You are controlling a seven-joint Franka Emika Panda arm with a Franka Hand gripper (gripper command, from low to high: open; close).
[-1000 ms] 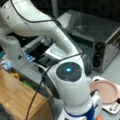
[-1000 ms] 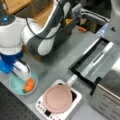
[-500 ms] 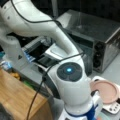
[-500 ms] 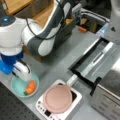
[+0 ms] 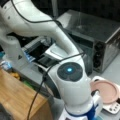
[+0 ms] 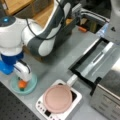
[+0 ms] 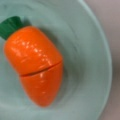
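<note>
One toy carrot (image 7: 35, 62) lies in a pale green plate (image 7: 90, 62) at a front view's lower left, directly under the gripper (image 6: 23, 79), whose jaw state cannot be told, beside a pink pan (image 6: 58, 98).

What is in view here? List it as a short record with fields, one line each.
pincer: in a front view, low over the plate, right above the carrot
carrot: orange toy with green top, lying in the plate
plate: pale green, at a front view's bottom left
pan: pink, round, on a white cooker
oven: steel, door open, at a front view's right
shelf: wooden, by the arm's base
</note>
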